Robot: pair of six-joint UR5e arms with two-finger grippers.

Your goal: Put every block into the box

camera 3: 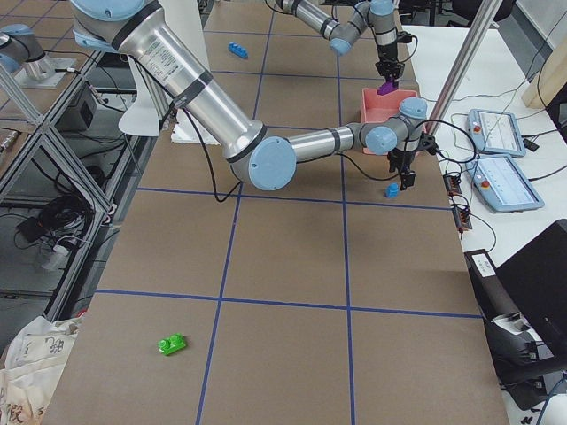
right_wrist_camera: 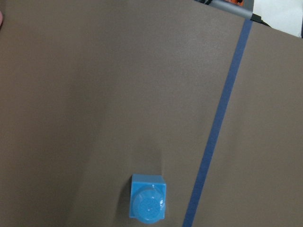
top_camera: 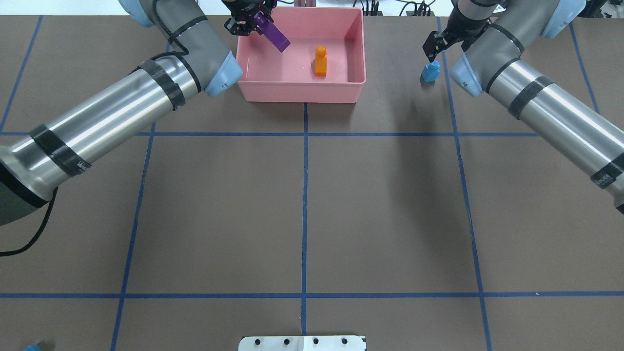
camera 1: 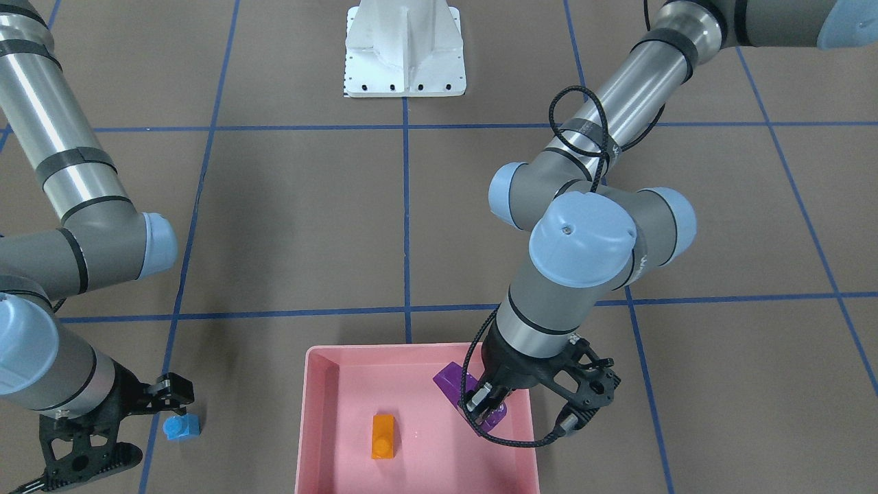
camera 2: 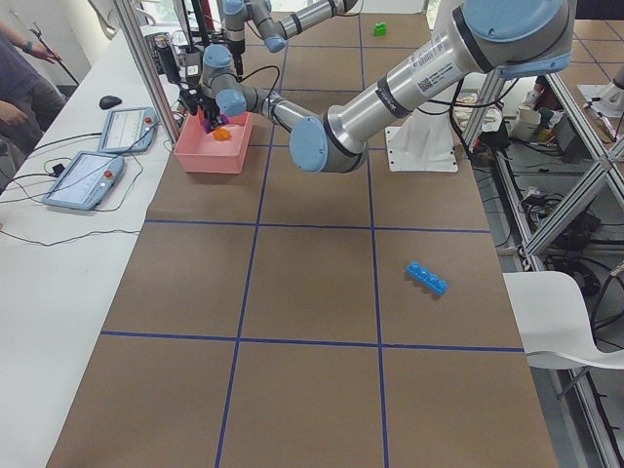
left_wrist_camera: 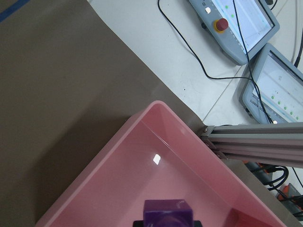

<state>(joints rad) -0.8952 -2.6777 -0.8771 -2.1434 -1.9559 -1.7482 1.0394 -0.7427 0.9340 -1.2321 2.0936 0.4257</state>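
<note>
The pink box (camera 1: 310,418) (top_camera: 302,92) stands at the table's far edge. An orange block (camera 1: 383,436) (top_camera: 320,61) lies inside it. My left gripper (camera 1: 487,405) (top_camera: 248,19) is shut on the purple sloped block (camera 1: 453,381) (top_camera: 274,34) (left_wrist_camera: 168,210) and holds it tilted over the box's left part. My right gripper (camera 1: 154,429) (top_camera: 441,41) is open, just above the small blue block (camera 1: 182,427) (top_camera: 431,71) (right_wrist_camera: 148,203) on the table right of the box. The long blue block (camera 2: 427,278) (camera 3: 237,49) and the green block (camera 2: 380,29) (camera 3: 172,343) lie far off on the table.
The white robot base (camera 1: 405,55) (top_camera: 302,342) is at the near edge. Two teach pendants (left_wrist_camera: 236,28) (camera 3: 500,133) and cables lie on the white bench behind the box. An aluminium frame post (left_wrist_camera: 255,137) stands beside the box's far corner.
</note>
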